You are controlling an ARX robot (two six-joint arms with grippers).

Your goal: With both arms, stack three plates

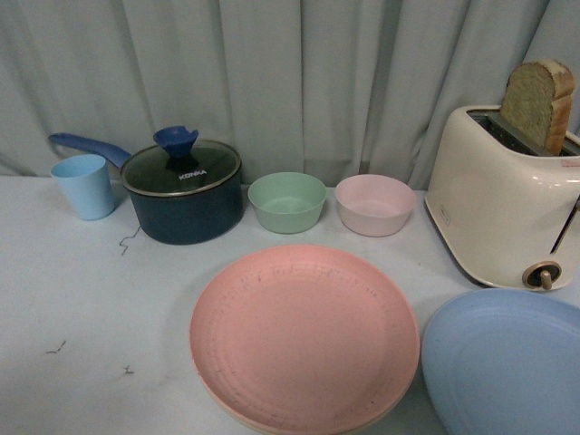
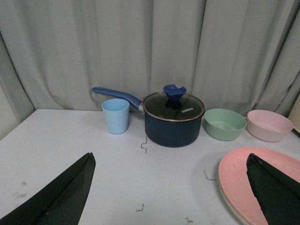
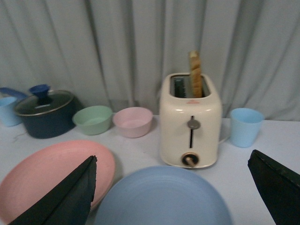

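Stack: pink plate (image 1: 304,337) atop cream plate (image 2: 230,209), flat; blue plate (image 1: 507,362) beside; left pincer (image 2: 169,156), right pincer (image 3: 172,156) wide.

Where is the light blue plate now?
In the front view, the light blue plate sits at the near right, in front of the toaster and right of the pink plate.

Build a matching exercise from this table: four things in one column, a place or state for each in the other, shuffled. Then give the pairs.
1. pink plate
2. light blue plate
3. toaster
4. saucepan

a. lid on
b. bread slice sticking out
c. directly in front of the toaster
d. in front of the green bowl and pink bowl

Pairs: 1-d; 2-c; 3-b; 4-a
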